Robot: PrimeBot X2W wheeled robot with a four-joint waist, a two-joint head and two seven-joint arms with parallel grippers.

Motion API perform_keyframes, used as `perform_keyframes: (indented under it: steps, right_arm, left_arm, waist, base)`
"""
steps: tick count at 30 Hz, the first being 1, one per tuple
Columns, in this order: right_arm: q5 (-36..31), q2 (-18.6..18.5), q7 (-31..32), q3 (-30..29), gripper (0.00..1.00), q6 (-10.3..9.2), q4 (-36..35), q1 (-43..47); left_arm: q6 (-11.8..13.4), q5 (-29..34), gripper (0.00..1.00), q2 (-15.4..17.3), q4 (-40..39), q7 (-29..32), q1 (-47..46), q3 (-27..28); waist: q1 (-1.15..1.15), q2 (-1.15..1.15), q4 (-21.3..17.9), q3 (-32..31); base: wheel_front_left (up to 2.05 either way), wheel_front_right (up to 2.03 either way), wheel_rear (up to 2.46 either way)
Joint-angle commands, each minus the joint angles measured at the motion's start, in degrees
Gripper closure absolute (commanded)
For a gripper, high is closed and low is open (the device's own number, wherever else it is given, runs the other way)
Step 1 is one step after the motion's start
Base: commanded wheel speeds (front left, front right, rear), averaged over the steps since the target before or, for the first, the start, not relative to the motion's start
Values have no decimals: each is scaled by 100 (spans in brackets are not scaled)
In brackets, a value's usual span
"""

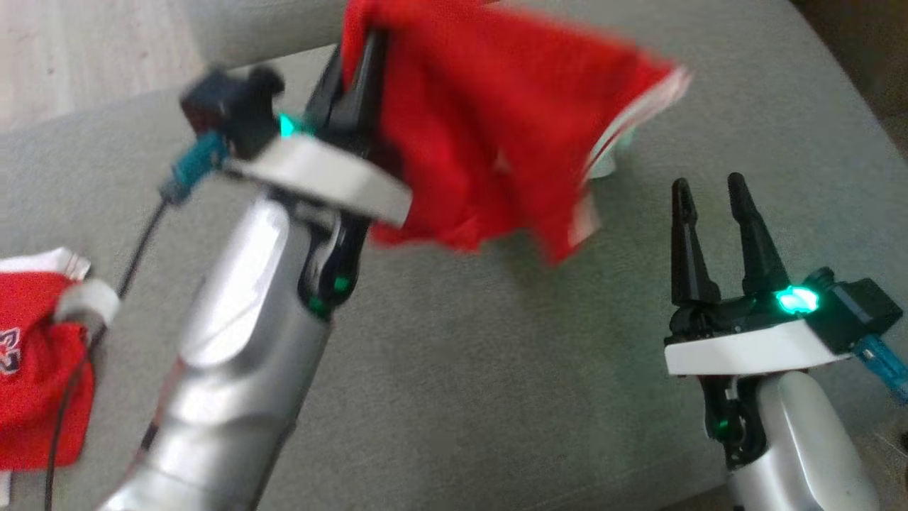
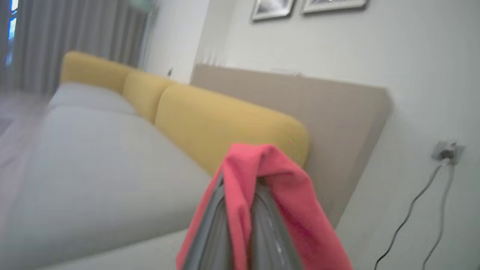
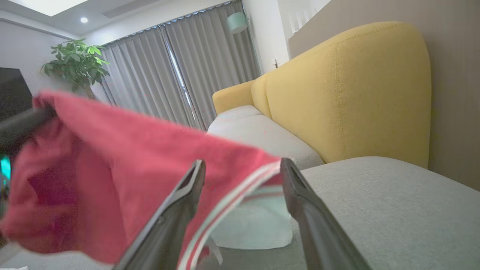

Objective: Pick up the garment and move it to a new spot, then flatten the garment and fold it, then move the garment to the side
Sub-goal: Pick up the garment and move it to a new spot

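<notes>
Head view, left gripper (image 1: 358, 78): we see its fingers pressed together on a top fold of the red garment (image 1: 489, 121), held up clear of the grey seat cushion (image 1: 461, 369).
Garment: it hangs, blurred, over the cushion's far middle, its white-striped hem toward the right.
Right gripper (image 1: 709, 183): fingers apart with nothing between them, over the cushion's near right part, apart from the hanging cloth.
Second red garment (image 1: 35, 355): bunched, white-trimmed, toward the cushion's left side, a dark cable (image 1: 67, 397) crossing it.
Pale cloth (image 3: 255, 225): a white-and-mint piece shows under the striped hem; we cannot tell what it is.
Edges: a yellow backrest (image 3: 348, 93) shows beyond the cushion in the wrist views.
Open room: we see bare grey cushion across the near middle, between the two arms.
</notes>
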Motion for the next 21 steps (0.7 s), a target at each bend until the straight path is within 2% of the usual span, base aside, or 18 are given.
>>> perform_keyframes:
  steps: [1,2,5,11,16,21]
  right_arm:
    - [-87,-22,-62,20,0,-4,-211,-135]
    - [-102,-22,-62,-5,0,-4,-206,-143]
    - [-157,-22,-62,-72,0,-4,-200,-132]
    - [-365,-22,-62,-258,0,-4,-86,-7]
    - [-558,-22,-62,-431,0,-4,69,141]
    - [-635,-22,-62,-541,0,-4,253,282]
  left_arm:
    - [73,113,16,310,403,-198,253,219]
    - [87,222,0,416,598,-289,354,189]
    - [146,432,0,638,1060,-638,656,166]
    - [135,471,0,746,1356,-1167,1198,241]
    - [209,710,0,858,1087,-1310,1716,286]
    - [329,939,0,876,412,-1326,2367,504]
  waist:
    - [0,0,273,116]
    - [0,0,340,140]
    - [0,0,554,180]
    - [0,0,1065,89]
    - [0,0,1471,-128]
    - [0,0,1744,-350]
  base:
    - [0,0,0]
    - [0,0,0]
    - [0,0,0]
    - [0,0,0]
    - [0,0,0]
    - [0,0,0]
